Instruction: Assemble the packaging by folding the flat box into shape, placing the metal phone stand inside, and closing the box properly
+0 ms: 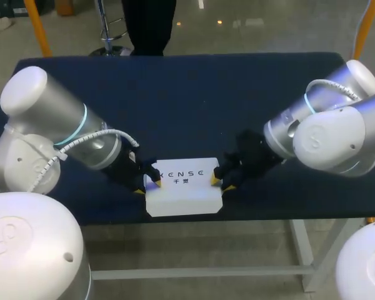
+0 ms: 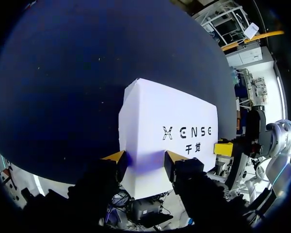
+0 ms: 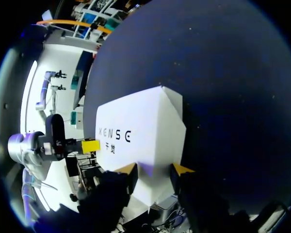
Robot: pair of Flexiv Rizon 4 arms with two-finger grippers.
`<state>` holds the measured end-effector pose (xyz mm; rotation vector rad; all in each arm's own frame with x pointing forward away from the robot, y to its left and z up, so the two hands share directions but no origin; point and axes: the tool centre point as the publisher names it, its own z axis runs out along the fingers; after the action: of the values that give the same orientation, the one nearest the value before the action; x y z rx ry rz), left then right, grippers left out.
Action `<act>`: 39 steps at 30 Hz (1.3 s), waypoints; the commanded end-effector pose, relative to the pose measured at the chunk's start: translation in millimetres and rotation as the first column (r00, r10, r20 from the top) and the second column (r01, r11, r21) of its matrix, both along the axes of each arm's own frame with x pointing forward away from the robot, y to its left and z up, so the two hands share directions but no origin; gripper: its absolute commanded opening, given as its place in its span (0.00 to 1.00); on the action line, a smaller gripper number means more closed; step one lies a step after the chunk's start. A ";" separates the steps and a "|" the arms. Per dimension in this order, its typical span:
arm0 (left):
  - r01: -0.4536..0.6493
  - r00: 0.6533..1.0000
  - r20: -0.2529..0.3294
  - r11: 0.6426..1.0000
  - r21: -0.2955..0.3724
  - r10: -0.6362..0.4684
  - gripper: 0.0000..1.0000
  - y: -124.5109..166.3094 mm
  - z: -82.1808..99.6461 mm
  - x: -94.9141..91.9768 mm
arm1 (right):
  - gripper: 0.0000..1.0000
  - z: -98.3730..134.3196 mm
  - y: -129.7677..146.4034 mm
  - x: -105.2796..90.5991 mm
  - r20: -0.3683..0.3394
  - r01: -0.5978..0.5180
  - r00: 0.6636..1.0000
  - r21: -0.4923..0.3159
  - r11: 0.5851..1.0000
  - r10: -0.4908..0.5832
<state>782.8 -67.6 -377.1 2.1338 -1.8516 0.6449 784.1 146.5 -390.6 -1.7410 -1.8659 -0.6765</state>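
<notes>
A closed white box with dark print on its top lies on the dark blue table, close to the front edge. My left gripper stands open astride the box's left end, with one yellow tip over the top and the other outside the end face. The left wrist view shows the box running on ahead of that gripper. My right gripper straddles the right end the same way, also open. In its wrist view the box lies ahead of the gripper. No metal phone stand shows in any view.
The table's front edge runs just below the box. Bare blue cloth spreads behind the box and to both sides. Each wrist view catches the other arm's yellow tip beyond the box, the right gripper and the left gripper.
</notes>
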 end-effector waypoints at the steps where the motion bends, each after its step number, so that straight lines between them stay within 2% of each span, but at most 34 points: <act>1: -0.004 1.000 0.016 1.000 -0.029 0.004 0.52 -2.6 -7.7 -0.1 | 0.49 -5.8 1.4 1.1 -0.004 0.000 1.000 0.038 0.999 0.000; 6: -0.004 0.999 0.037 0.998 -0.067 0.006 0.49 -2.7 -10.1 0.9 | 0.49 -4.1 2.2 1.6 -0.007 0.008 1.000 0.059 0.998 -0.008; 17: -0.021 0.998 0.060 0.994 -0.106 0.027 0.46 -2.7 -12.8 1.1 | 0.48 -0.5 3.0 3.5 -0.011 0.007 1.000 0.101 0.995 -0.006; 26: -0.021 0.998 0.060 0.994 -0.106 0.027 0.46 -2.7 -12.8 1.1 | 0.48 -0.5 3.0 3.5 -0.011 0.007 1.000 0.101 0.995 -0.006; 31: -0.021 0.998 0.060 0.994 -0.106 0.027 0.51 -2.7 -12.8 1.1 | 0.48 -0.5 3.0 3.5 -0.011 0.007 1.000 0.101 0.995 -0.006; 34: -0.021 0.998 0.060 0.994 -0.106 0.027 0.48 -2.7 -12.8 1.1 | 0.47 -0.5 3.0 3.5 -0.011 0.007 1.000 0.101 0.995 -0.006; 36: -0.021 0.998 0.060 0.994 -0.106 0.027 0.49 -2.7 -12.8 1.1 | 0.47 -0.5 3.0 3.5 -0.011 0.007 1.000 0.101 0.995 -0.006; 37: -0.021 0.998 0.060 0.994 -0.106 0.027 0.54 -2.7 -12.8 1.1 | 0.47 -0.5 3.0 3.5 -0.011 0.007 1.000 0.101 0.995 -0.006; 39: -0.021 0.998 0.060 0.994 -0.106 0.027 0.53 -2.7 -12.8 1.1 | 0.49 -0.5 3.0 3.5 -0.011 0.007 1.000 0.101 0.995 -0.006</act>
<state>783.2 -65.1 -383.9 2.0909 -1.7811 0.8048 786.3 148.2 -390.0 -1.6959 -1.7930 -0.7457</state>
